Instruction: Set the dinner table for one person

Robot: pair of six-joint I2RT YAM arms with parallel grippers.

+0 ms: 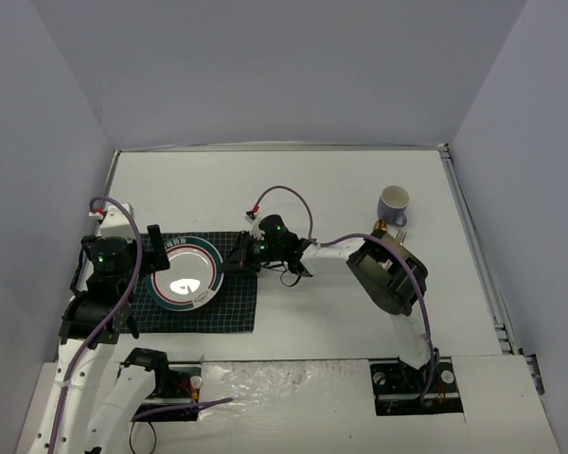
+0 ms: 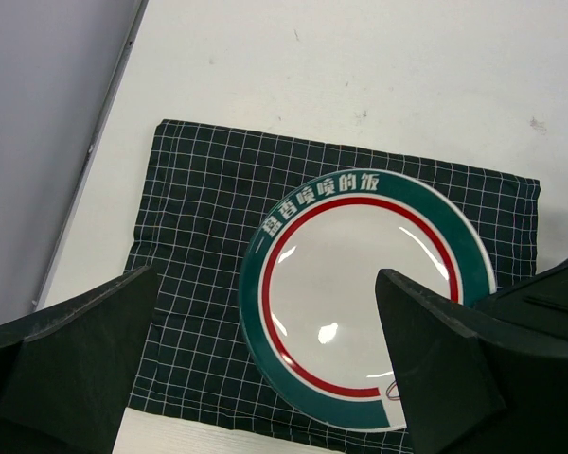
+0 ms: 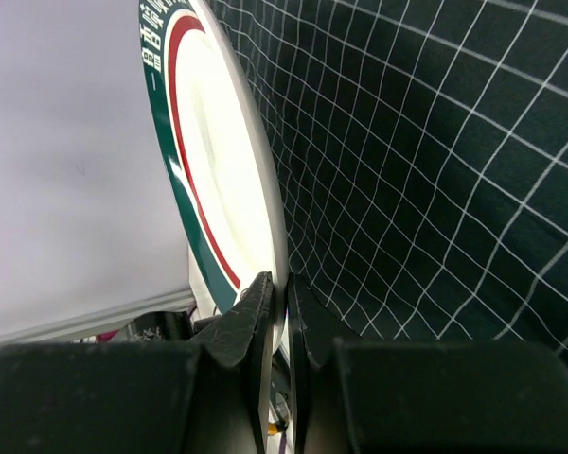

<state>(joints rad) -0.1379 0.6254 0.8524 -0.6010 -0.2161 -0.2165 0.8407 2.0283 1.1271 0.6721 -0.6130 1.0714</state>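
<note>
- Right tool (image 3: 276,284) clamped on the right rim of the plate (image 3: 218,142).
- Left tool (image 2: 267,279) spread wide over the plate, holding nothing.
- Plate over checked cloth (image 1: 235,312), near-left of worktop (image 1: 312,189).
- I'd centre it, lay it flat, then release gently.

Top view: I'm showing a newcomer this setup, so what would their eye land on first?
The green-and-red-rimmed plate on the dark green checked cloth, left of centre on the dinner table, with the right gripper pinching its right rim. The left gripper hangs open on its other side, and a pale mug stands at the far right.
</note>
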